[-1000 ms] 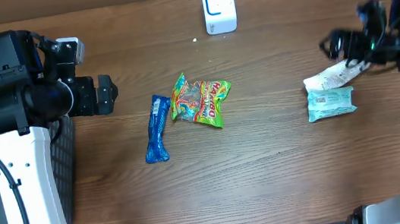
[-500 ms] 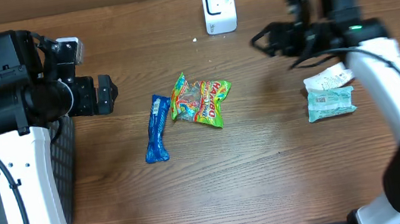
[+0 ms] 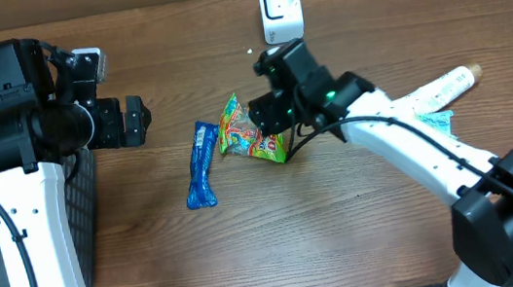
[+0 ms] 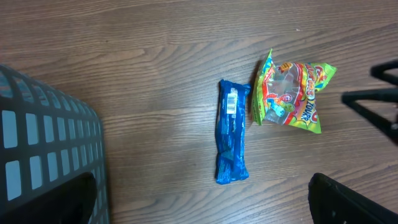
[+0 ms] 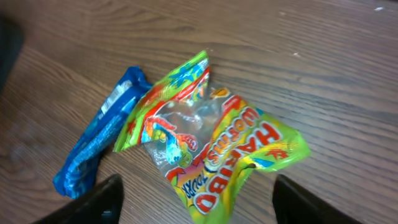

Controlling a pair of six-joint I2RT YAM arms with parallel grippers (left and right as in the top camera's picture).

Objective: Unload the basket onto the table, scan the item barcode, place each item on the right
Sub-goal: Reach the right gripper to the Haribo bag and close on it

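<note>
The wooden surface (image 3: 345, 221) carries everything. The right fingers (image 5: 106, 199) hang spread on both sides of the candy bag (image 5: 211, 149), in the middle, not pinching it. The left fingers (image 4: 348, 199) are spread too (idle, by the basket (image 4: 43, 143)). The blue bar (image 5: 99, 143) lies just beside the crinkly bag, so closing might slip or drag it. One second ago the right arm was over the packets (image 3: 441, 89).
</note>
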